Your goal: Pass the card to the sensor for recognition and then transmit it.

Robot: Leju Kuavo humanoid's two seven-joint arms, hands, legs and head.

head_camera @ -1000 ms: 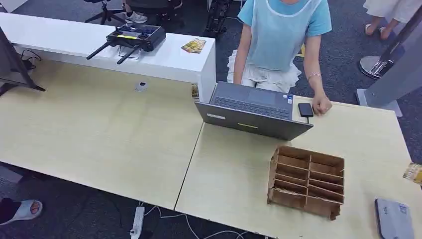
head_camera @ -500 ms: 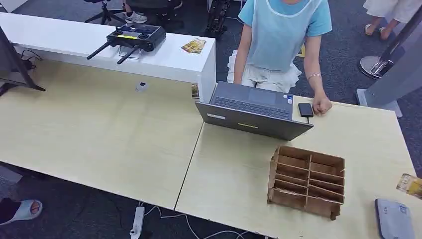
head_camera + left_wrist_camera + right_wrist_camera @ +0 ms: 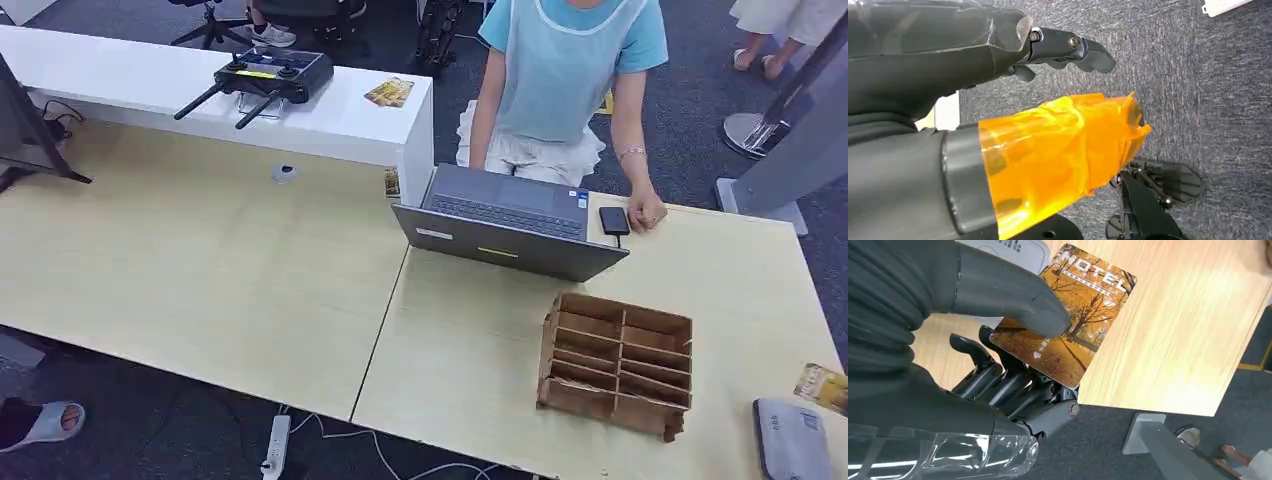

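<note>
Head view first: we look down on two pale wooden tables (image 3: 200, 270) pushed together, with one open laptop (image 3: 510, 225) at the far edge and one person (image 3: 570, 80) standing behind it, a hand resting beside one black phone (image 3: 614, 221). Nearer us stands one brown cardboard organiser (image 3: 617, 364), its slots apparently bare. At the near right corner lies one grey sensor (image 3: 792, 440), and just above it hangs the card (image 3: 823, 386).

From the right wrist we see our right hand (image 3: 998, 355) holding that one card (image 3: 1068, 315), an autumn-tree hotel card, thumb pressed on its face and fingers (image 3: 998, 380) underneath, over the table and close to the grey sensor (image 3: 1008, 247). We judge the card light, thin, stiff and rather slick, so it could slide in a loose pinch; holding one end, as now, leaves the far end free to meet the sensor.

Our left hand (image 3: 1058, 47) hangs over grey carpet (image 3: 1218, 100), fingers loosely curled and holding nothing; an orange wrap covers its thumb (image 3: 1058, 150).
</note>
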